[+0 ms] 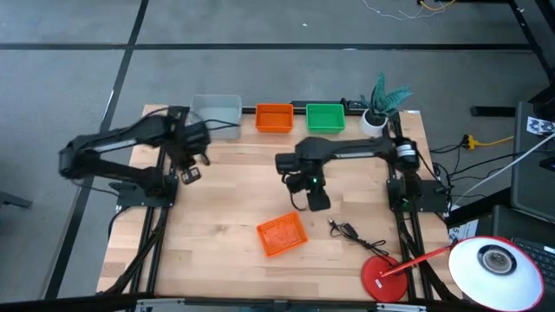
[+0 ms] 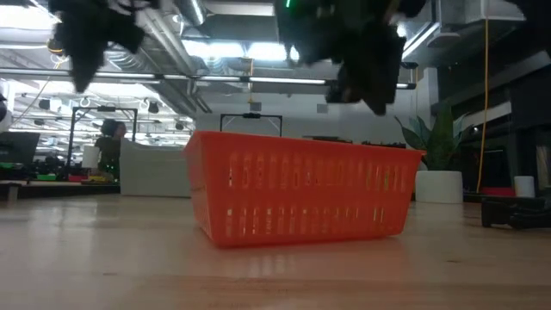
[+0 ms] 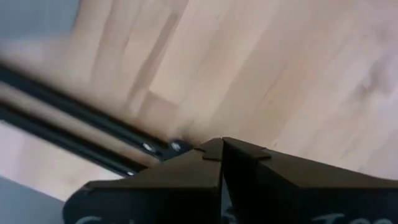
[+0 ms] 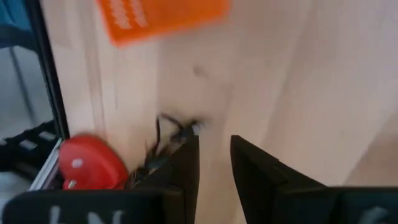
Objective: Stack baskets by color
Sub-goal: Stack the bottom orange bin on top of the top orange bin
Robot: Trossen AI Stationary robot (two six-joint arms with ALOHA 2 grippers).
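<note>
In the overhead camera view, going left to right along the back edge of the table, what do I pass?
Grey-white basket → orange basket → green basket → white pot with teal plant.

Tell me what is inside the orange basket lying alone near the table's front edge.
Nothing shows inside the lone orange basket: the high view sees only its orange mesh floor. In the low view its near wall hides the interior.

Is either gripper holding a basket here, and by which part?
No. The left gripper is shut on nothing; the right gripper is open and empty above the table.
</note>
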